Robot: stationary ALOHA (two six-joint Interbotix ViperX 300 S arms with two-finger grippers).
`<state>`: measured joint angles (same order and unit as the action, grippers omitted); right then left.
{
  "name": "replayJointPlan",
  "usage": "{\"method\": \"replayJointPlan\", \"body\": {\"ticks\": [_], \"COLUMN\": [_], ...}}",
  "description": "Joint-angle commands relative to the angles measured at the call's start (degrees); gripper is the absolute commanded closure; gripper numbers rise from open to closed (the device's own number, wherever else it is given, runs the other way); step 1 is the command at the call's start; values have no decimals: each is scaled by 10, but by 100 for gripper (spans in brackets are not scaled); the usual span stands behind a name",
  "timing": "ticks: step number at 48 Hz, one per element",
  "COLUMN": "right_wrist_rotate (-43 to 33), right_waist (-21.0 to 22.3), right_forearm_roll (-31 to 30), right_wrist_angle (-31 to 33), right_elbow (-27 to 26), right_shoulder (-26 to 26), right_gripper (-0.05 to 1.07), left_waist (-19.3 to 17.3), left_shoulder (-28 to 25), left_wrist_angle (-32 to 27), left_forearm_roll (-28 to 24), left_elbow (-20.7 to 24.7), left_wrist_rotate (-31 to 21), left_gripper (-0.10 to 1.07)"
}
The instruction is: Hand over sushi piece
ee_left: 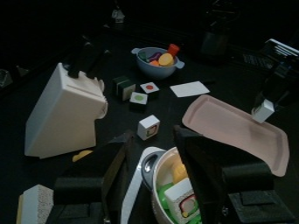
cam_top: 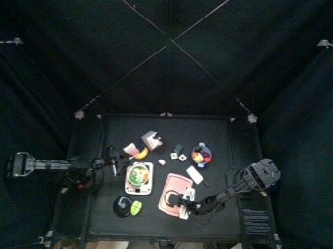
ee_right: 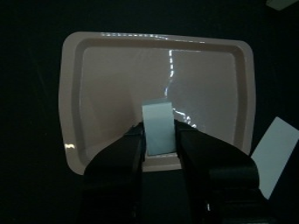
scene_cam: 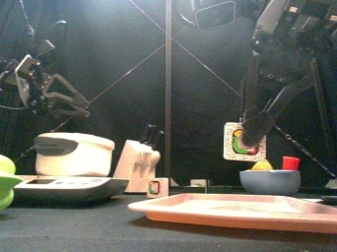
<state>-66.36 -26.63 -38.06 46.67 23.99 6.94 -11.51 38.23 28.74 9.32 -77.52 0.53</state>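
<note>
While the right gripper [ee_right: 160, 147] hung above the pink tray [ee_right: 105, 87], its two black jaws were clamped on a pale, block-shaped sushi piece [ee_right: 158, 125], which stood upright between them over the tray's middle without clearly touching its floor. In the top view the right arm [cam_top: 240, 185] reached in toward the tray [cam_top: 173, 201] from the table's right side, and in the front view the same arm [scene_cam: 270, 79] hung down behind the tray [scene_cam: 237, 209]. A white-bladed toy cleaver lay on the black table [cam_top: 228, 131] just beside the tray's edge. The left gripper [ee_left: 170, 162] hovered with its jaws parted and nothing between them, over a bowl of food [ee_left: 176, 188] that sat next to the tray [ee_left: 233, 131]. Farther from the tray than that bowl stood a cream-coloured knife block [ee_left: 65, 109], with several small cubes [ee_left: 149, 127] scattered between it and the tray. Beyond the tray, well apart from it, a blue bowl [ee_left: 158, 59] held small coloured pieces. In the front view the bowl of food stood left of the tray and the blue bowl [scene_cam: 269, 180] rose just behind the tray's right end.
</note>
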Motion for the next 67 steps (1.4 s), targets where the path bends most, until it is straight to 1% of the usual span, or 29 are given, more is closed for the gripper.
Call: {"method": "replayJointPlan", "body": {"ticks": [1, 7, 15, 19, 28, 31, 35, 42, 49, 67], "right_wrist_rotate": [-2, -3, -2, -2, -2, -2, 0, 2, 2, 3], "right_waist": [11, 29, 62, 78, 114, 126, 134, 143, 145, 150], "right_forearm_roll": [-11, -47, -109, -133, -178, -186, -192, -193, -194, -194], "right_wrist_angle": [1, -1, -11, -25, -86, -111, -139, -178, -192, -192], "right_elbow": [-14, -20, -42, -53, -76, -84, -92, -97, -94, -95], "right_shoulder": [-33, -49, -55, -55, -43, -35, -27, -22, -22, -18], "right_gripper": [52, 52, 52, 52, 52, 52, 52, 52, 52, 52], "left_waist": [0, 2, 24, 48, 112, 129, 142, 147, 147, 146], "left_shoulder": [-1, -1, -4, -8, -32, -44, -60, -90, -114, -192], "left_wrist_angle": [2, 2, 2, 2, 2, 2, 2, 6, 7, 12], "left_forearm_roll": [-1, -10, -63, -98, -174, -198, -215, -230, -229, -229], "left_elbow": [11, 17, 33, 40, 53, 62, 75, 98, 112, 167], "left_wrist_rotate": [1, 4, 3, 3, 3, 3, 3, 4, 4, 3], "left_gripper": [17, 17, 16, 16, 15, 15, 13, 5, -2, -2]}}
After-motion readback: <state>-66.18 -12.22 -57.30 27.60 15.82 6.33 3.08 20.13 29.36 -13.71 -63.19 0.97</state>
